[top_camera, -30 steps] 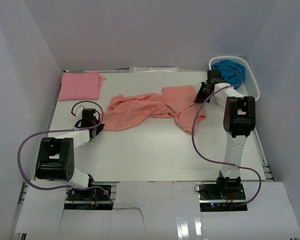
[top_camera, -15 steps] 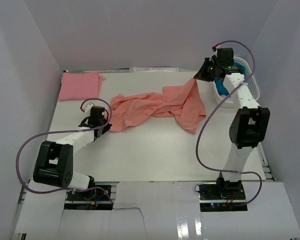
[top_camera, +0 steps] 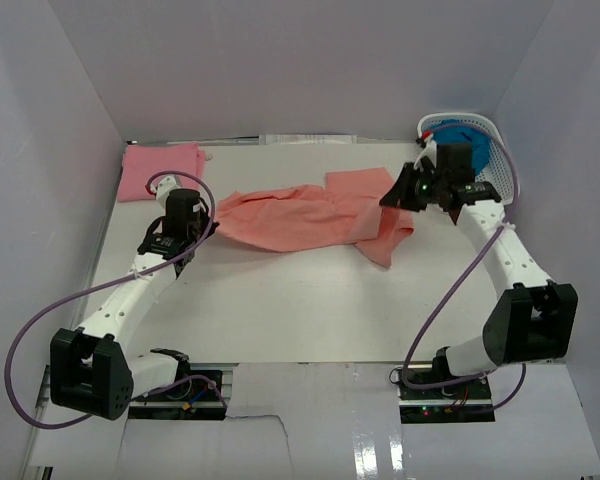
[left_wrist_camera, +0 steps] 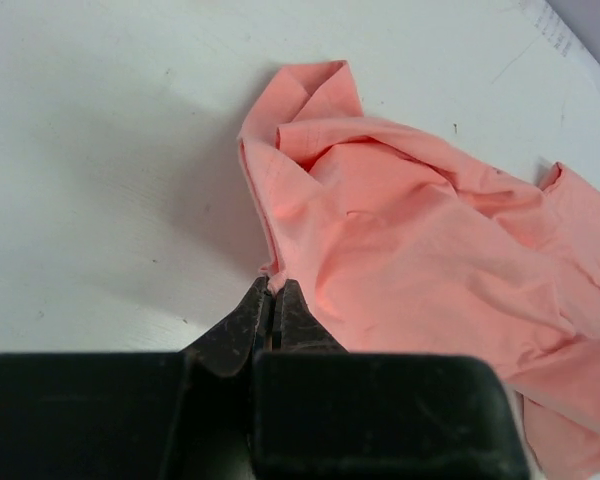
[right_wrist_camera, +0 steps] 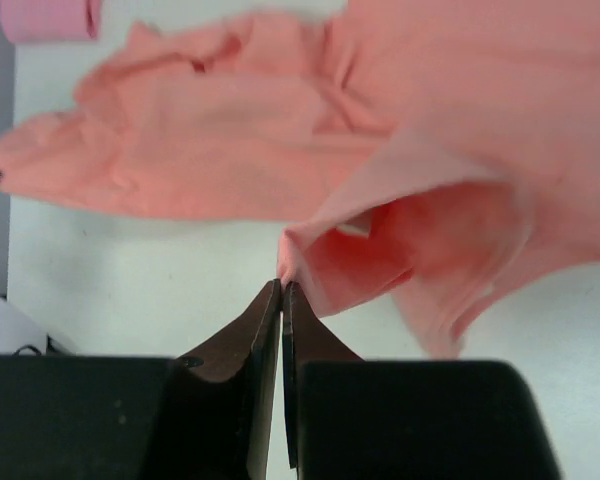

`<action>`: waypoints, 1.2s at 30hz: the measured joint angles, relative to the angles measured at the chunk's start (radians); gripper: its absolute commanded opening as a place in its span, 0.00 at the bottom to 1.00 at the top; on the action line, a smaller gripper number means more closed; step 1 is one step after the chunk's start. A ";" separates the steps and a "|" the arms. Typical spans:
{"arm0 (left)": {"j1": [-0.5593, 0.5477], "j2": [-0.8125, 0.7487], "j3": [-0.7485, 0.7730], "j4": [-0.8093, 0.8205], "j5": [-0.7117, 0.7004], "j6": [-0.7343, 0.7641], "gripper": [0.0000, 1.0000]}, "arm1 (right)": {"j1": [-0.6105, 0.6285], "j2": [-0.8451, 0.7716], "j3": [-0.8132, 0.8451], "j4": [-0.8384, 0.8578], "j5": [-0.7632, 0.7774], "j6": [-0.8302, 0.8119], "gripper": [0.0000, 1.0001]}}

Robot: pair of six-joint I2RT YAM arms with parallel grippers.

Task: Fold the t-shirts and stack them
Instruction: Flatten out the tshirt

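My white table stands inside plain white walls. The white plastic lattice basket at its far right corner holds a teal-blue cloth t-shirt. A folded lighter pink t-shirt lies far left. My left gripper and right gripper each clench an edge of the large salmon-orange cloth t-shirt at mid-table. Only the overhead view shows the basket.

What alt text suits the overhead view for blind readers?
A robot's left gripper pinches the left edge of a salmon-orange cloth t-shirt on a white table; its right gripper pinches the raised right side. A folded pink shirt lies far left; a teal shirt fills a white lattice basket.
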 measured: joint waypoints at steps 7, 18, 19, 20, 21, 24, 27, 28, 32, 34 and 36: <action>0.000 0.019 0.003 -0.042 0.000 0.002 0.00 | 0.196 -0.208 -0.555 0.048 -0.048 0.114 0.08; 0.000 0.041 0.003 -0.053 -0.032 0.002 0.00 | 0.249 -0.471 -0.573 0.037 -0.083 0.222 0.08; 0.000 0.045 0.002 -0.054 -0.033 0.002 0.00 | 0.251 -0.478 -0.566 0.043 -0.083 0.223 0.08; 0.000 0.050 0.003 -0.053 -0.034 0.002 0.00 | 0.253 -0.481 -0.566 0.047 -0.082 0.222 0.08; 0.000 0.054 0.002 -0.054 -0.034 0.002 0.00 | 0.257 -0.475 -0.575 0.050 -0.082 0.223 0.08; 0.000 0.064 0.002 -0.053 -0.034 0.002 0.00 | 0.277 -0.449 -0.655 0.063 -0.060 0.223 0.08; 0.000 0.066 0.002 -0.052 -0.034 0.002 0.00 | 0.314 -0.416 -0.705 0.007 0.026 0.219 0.08; 0.000 0.066 0.002 -0.051 -0.034 0.002 0.00 | 0.336 -0.402 -0.704 -0.014 0.074 0.217 0.08; 0.000 0.066 0.001 -0.050 -0.034 0.003 0.00 | 0.440 -0.324 -0.674 -0.071 0.242 0.210 0.08; 0.000 0.066 0.000 -0.050 -0.034 0.003 0.00 | 0.483 -0.297 -0.670 -0.077 0.301 0.211 0.08; 0.000 0.066 -0.005 -0.048 -0.034 0.004 0.00 | 0.506 -0.284 -0.670 -0.085 0.349 0.215 0.10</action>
